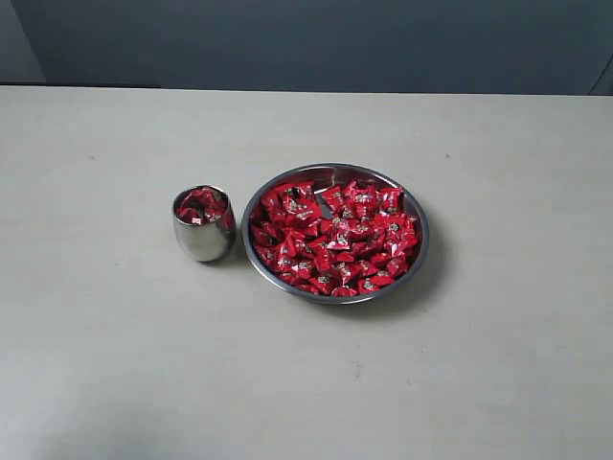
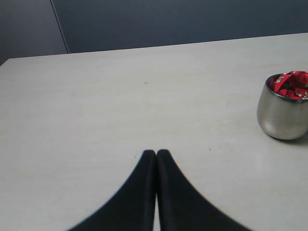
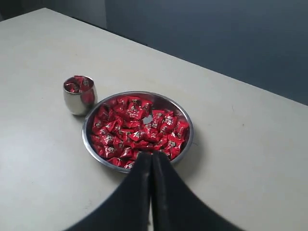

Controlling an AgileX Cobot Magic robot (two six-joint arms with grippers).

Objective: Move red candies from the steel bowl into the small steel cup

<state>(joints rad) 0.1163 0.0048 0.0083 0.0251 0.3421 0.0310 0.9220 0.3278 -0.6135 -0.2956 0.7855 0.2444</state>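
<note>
The wide steel bowl (image 1: 415,206) sits mid-table, heaped with red candies (image 1: 335,238). Just left of it stands the small steel cup (image 1: 203,240), filled to its rim with red candies (image 1: 202,205). Neither arm appears in the exterior view. In the right wrist view my right gripper (image 3: 151,155) is shut and empty, held high and well back from the bowl (image 3: 188,126), with the cup (image 3: 77,102) beyond it. In the left wrist view my left gripper (image 2: 156,153) is shut and empty over bare table, the cup (image 2: 281,115) well off to one side.
The pale table (image 1: 115,364) spreads wide around both vessels. Its far edge meets a dark blue-grey wall (image 1: 316,43).
</note>
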